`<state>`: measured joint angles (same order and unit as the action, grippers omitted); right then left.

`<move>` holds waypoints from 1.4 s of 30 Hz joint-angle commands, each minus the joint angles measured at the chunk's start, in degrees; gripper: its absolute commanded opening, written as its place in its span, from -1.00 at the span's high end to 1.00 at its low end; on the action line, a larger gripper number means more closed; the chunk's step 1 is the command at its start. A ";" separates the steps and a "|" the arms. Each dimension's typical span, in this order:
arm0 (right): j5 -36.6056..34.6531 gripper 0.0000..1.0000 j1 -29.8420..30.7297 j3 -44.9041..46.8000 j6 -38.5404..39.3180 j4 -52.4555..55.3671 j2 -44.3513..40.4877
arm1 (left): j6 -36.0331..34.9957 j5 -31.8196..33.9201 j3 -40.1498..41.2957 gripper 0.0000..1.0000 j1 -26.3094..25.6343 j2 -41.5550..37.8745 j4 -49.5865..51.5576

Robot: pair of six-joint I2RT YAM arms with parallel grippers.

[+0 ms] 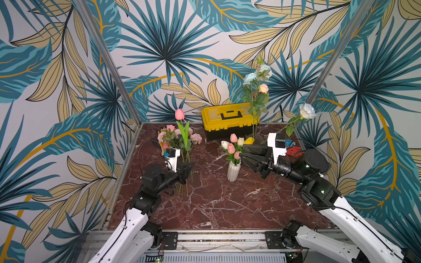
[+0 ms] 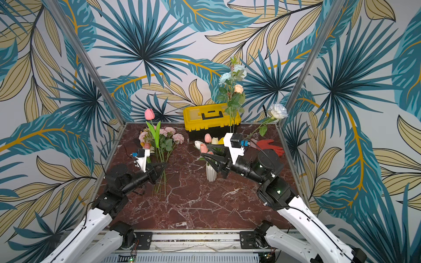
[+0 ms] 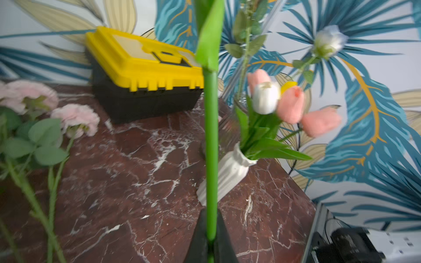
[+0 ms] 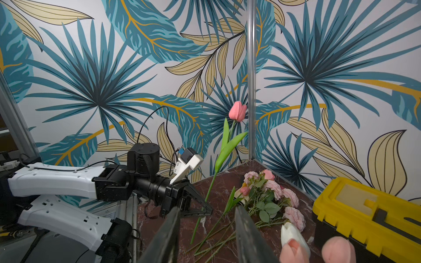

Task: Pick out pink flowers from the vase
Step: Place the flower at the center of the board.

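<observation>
Your left fingers (image 1: pixel 187 169) are clenched on the green stem of a pink tulip (image 1: pixel 179 114), holding it upright over the pink flowers (image 1: pixel 196 137) lying on the surface (image 1: pixel 205 205) at the left. Your right fingers (image 1: pixel 252 157) stand released and empty beside the blooms in the white vase (image 1: pixel 233 173), where three pink tulips (image 1: pixel 231 148) stand.
</observation>
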<state>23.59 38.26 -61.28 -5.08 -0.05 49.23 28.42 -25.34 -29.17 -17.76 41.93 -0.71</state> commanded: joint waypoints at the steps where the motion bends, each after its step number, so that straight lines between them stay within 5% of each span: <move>1: -1.18 0.18 0.23 0.07 1.99 3.25 -0.47 | 7.15 4.27 3.25 1.00 2.06 2.03 -2.23; 17: -1.09 0.13 0.21 4.41 4.49 2.57 -3.88 | 13.68 -2.47 3.32 1.00 18.25 27.06 -8.02; 35: -2.41 0.11 0.22 9.46 4.15 -0.09 -6.97 | 7.70 -7.76 -8.26 0.99 21.17 47.03 3.86; 42: -2.53 0.10 0.21 9.95 3.85 -0.38 -6.91 | 5.48 -4.22 -9.50 0.63 21.13 45.41 8.82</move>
<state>21.82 38.26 -52.38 -1.23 1.13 42.54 36.12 -31.33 -36.27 2.83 88.71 4.49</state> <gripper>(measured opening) 0.450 0.175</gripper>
